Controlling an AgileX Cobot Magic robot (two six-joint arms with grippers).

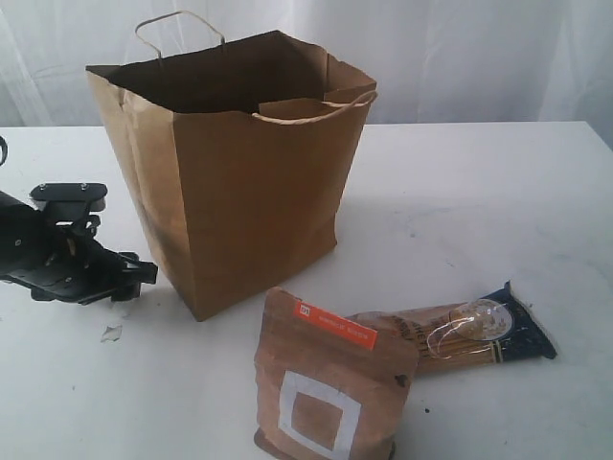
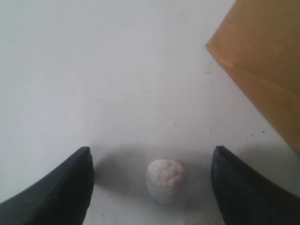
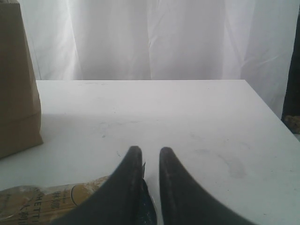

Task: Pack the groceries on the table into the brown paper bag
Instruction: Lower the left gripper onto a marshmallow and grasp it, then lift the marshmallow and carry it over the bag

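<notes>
The tall brown paper bag (image 1: 239, 192) stands open on the white table (image 1: 479, 201). The brown pouch with a white square (image 1: 326, 383) stands in front of it, and the blue-ended spaghetti pack (image 1: 460, 335) lies flat to its right. My left gripper (image 1: 142, 272) rests low by the bag's left base. In the left wrist view this gripper (image 2: 151, 159) is open around only a small white crumb (image 2: 165, 180). My right gripper (image 3: 147, 152) is shut on nothing, held well above the table, and the exterior view does not show it. The jars, tin and packet are out of view.
A white scrap (image 1: 111, 333) lies on the table near my left gripper. The bag's corner (image 2: 262, 61) is close to the left fingers. White curtains hang behind the table, whose far edge (image 3: 140, 80) and right edge show in the right wrist view.
</notes>
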